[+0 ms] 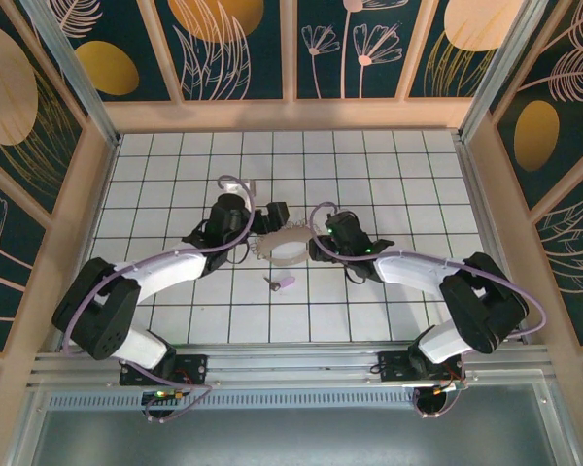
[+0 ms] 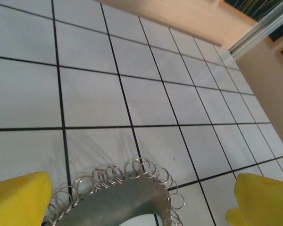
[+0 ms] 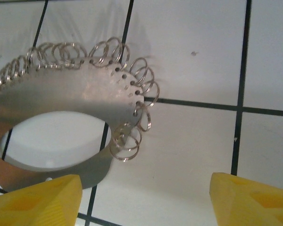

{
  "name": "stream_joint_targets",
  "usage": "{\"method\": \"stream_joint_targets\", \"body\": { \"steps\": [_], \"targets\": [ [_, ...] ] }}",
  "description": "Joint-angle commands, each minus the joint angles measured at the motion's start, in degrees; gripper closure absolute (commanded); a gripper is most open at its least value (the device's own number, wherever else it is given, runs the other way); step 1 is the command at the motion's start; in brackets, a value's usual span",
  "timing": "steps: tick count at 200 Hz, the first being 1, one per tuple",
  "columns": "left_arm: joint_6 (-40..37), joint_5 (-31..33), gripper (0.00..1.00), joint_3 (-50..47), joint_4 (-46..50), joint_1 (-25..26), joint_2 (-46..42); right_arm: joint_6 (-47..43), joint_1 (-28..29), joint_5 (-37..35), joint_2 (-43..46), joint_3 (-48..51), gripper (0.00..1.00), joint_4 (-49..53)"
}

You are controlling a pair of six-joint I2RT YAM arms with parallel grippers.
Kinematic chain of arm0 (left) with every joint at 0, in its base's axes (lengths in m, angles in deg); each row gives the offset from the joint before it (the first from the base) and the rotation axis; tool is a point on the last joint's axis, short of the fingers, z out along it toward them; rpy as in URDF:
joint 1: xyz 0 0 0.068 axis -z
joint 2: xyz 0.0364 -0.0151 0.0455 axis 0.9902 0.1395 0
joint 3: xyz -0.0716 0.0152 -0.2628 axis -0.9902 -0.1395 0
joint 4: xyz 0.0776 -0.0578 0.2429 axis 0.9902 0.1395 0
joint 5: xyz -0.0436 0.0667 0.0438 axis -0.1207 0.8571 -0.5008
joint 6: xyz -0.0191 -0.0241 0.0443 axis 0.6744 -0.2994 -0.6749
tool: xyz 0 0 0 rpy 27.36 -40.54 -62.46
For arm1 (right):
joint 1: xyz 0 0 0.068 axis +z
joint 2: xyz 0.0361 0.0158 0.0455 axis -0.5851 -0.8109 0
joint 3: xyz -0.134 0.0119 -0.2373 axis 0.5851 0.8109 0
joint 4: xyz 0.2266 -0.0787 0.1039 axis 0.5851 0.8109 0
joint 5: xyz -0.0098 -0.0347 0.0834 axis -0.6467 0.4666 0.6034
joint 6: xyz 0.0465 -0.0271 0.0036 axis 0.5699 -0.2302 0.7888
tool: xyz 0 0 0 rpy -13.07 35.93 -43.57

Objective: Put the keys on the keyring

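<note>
The keyring (image 1: 284,245) lies flat around the middle of the bench (image 1: 418,184), about midway between its left and right edges. Up close it is a flat grey metal plate with a large hole, and many small wire rings (image 3: 132,89) hang along its rim. The key (image 1: 284,283) lies on the bench just toward the near edge from the keyring, apart from it and clear of both arms.

Your left arm (image 1: 165,272) reaches in from the near left corner and your right arm (image 1: 418,267) from the near right, meeting at the keyring.

Your left jaws stand wide open. In the left wrist view their yellow pads (image 2: 19,200) sit far apart with the ringed rim between them, gripping nothing.

Your right jaws are open too. One yellow pad (image 3: 37,202) sits at the plate's lower edge, and you cannot tell whether it touches. The other pad is well apart over bare tile.
</note>
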Motion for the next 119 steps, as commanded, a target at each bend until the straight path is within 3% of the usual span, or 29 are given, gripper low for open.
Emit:
{"method": "stream_joint_targets", "body": {
  "steps": [1, 51, 119],
  "targets": [
    [1.22, 2.88, 0.01, 1.81, 1.24, 1.68, 1.79, -0.08, -2.43, 3.94, 2.74, 1.24, 0.23, -2.66],
    [3.72, 3.0, 0.02, -0.05, 0.0, 3.72, 4.08, 1.52, -7.7, 12.65, 4.89, 3.63, 0.23, -4.37],
    [6.46, 1.03, 0.01, -2.95, -2.12, 3.95, 6.19, 1.98, -7.21, 19.5, 4.49, 5.81, 0.29, -7.32]
  ]
}}
